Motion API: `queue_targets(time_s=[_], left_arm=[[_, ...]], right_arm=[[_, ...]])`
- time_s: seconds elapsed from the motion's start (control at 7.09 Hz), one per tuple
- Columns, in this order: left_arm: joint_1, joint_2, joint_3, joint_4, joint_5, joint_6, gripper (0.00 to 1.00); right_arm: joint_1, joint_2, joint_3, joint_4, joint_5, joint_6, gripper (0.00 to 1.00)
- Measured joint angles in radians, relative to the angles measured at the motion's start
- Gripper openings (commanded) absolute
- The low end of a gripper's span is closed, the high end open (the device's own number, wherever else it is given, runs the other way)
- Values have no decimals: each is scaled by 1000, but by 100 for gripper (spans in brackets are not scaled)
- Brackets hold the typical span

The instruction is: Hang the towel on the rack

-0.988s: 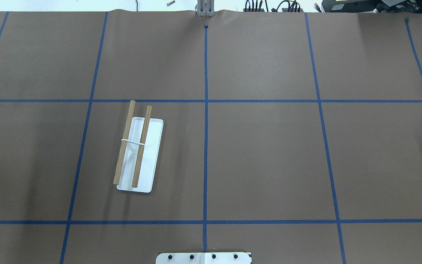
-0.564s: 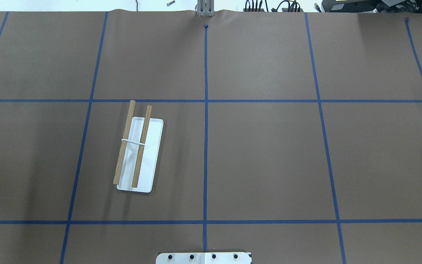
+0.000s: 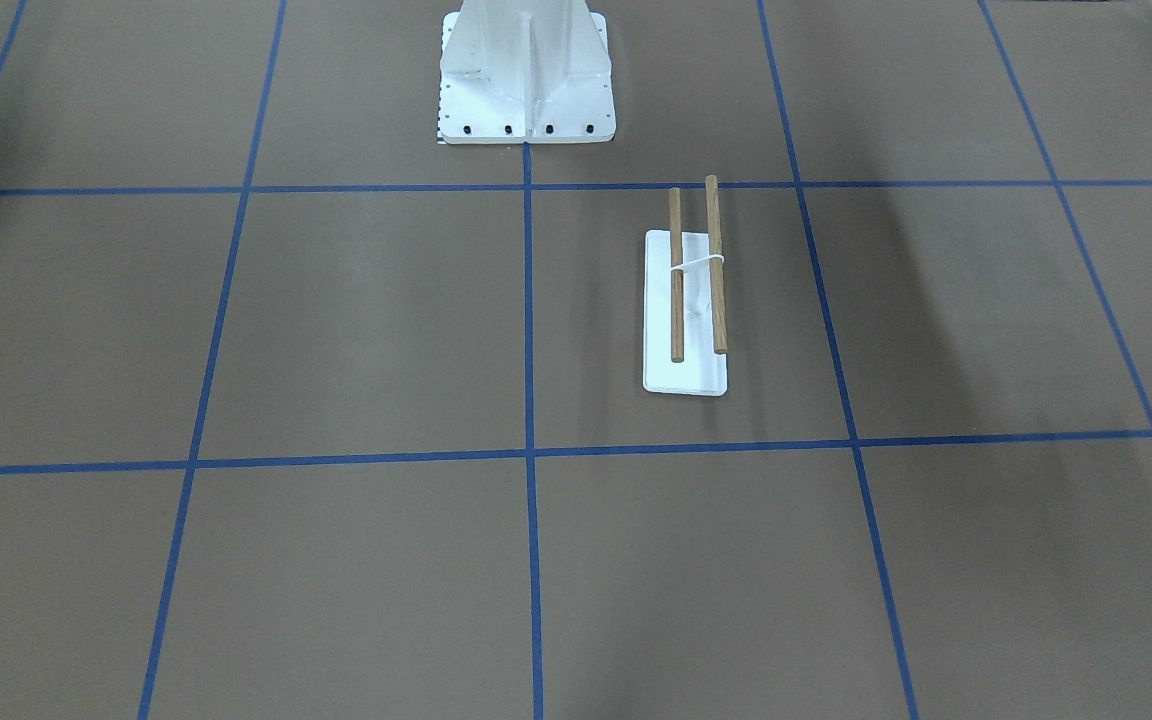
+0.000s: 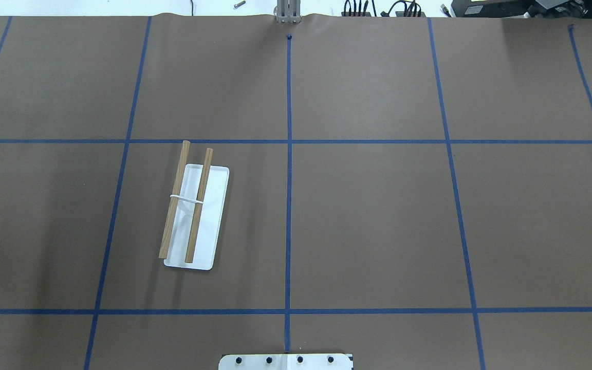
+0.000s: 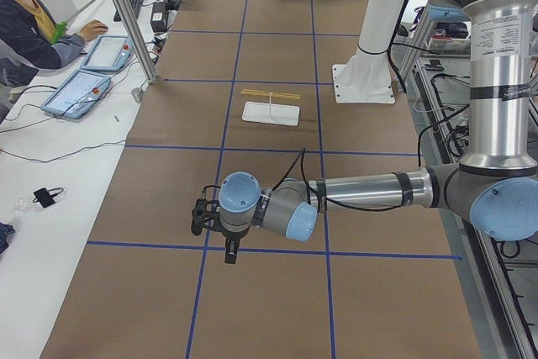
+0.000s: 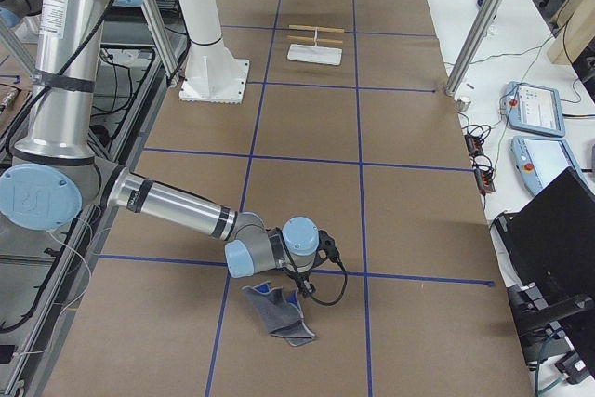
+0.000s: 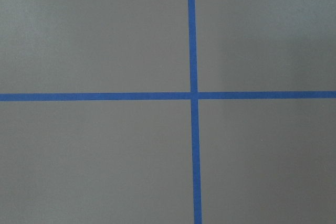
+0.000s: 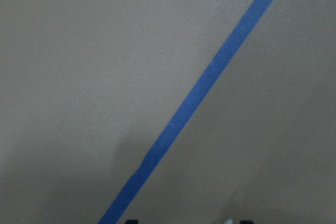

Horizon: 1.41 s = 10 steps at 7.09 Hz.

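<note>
While the right pincer [image 6: 296,291] points down right at the crumpled grey-and-blue towel [image 6: 279,315] on the brown bench [image 6: 409,192] at the robot's right end, it's still fairly wide, not yet gripping. Further along, the rack [image 4: 193,205], two wooden bars over a white base, stands on the robot's left half, well apart from the towel. Past that the left pincer [image 5: 225,250] hangs over a blue tape cross [image 7: 194,96], wide open.

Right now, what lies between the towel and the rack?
Just the right arm's wrist by the towel, then bare taped table up to the rack, in the exterior right view.
</note>
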<state>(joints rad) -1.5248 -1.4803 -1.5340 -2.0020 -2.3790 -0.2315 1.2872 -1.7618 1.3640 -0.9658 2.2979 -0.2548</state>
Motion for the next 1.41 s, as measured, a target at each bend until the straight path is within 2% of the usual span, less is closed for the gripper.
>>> queue_targets(time_s=[0.14, 0.56, 0.99, 1.13, 1.41], left_arm=[[0, 0, 0, -1, 0, 0, 98], [0, 13, -1, -25, -8, -3, 98], [1, 22, 0, -48, -16, -7, 98], [1, 23, 1, -49, -38, -5, 98], [18, 20, 1, -100, -102, -15, 98]], right_arm=[[-11, 2, -10, -1, -5, -15, 0], [15, 16, -18, -69, 16, -97, 0], [95, 81, 4, -231, 38, -205, 0], [123, 112, 43, -302, 52, -208, 0], [148, 189, 210, -540, 54, -149, 0]])
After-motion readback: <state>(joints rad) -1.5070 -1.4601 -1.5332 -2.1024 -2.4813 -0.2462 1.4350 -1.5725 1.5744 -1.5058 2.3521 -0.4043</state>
